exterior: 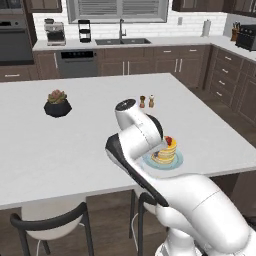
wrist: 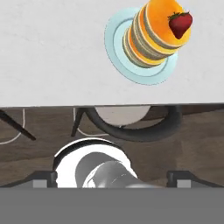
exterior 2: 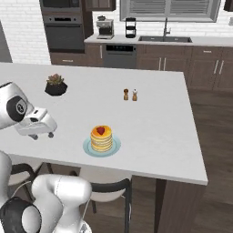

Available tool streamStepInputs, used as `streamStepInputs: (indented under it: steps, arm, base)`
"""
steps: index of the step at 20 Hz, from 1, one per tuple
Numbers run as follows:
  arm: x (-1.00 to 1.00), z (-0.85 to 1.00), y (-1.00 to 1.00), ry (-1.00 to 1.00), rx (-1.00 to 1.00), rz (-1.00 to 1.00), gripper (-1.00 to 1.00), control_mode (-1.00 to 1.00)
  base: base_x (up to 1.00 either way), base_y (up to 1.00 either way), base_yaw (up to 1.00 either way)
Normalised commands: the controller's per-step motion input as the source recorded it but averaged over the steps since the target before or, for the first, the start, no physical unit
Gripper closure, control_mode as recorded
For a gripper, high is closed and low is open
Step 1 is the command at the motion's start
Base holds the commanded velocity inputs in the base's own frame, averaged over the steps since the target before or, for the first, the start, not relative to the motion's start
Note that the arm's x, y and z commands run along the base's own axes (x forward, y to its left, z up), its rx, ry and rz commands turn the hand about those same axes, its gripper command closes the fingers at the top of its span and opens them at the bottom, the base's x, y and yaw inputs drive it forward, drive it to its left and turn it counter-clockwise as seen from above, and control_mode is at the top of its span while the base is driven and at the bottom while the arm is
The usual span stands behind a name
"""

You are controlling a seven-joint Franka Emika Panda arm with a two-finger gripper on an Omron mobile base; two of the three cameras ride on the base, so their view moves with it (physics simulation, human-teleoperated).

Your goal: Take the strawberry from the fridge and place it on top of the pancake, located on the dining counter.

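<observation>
You have the strawberry (exterior 2: 100, 130) sitting on top of the pancake (exterior 2: 101, 139), near the counter's (exterior 2: 154, 123) near edge. Your gripper (exterior 2: 38, 123) hangs apart, left of the plate (exterior 2: 86, 146); its jaws are open.

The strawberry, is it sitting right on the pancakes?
Touching. In the hand view the strawberry lies flat on the top pancake with no gap; the right base view shows it resting there too.

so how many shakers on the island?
2. The left shaker and the right shaker stand upright side by side, just apart, mid dining counter, beyond the pancake. None seems hidden.
</observation>
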Motion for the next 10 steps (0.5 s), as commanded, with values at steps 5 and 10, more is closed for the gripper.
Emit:
streamStepInputs:
  steps: [5,10]
  arm:
    - [-0.72,-0.44,0.34,0.08,-0.16,0.13,-1.0,-1.0]
    - [-0.02,-0.37,0.13,0.15,-0.16,0.01,-1.0,-1.0]
  base:
    - [0.0,0.0,0.0]
    - [0.0,0.0,0.0]
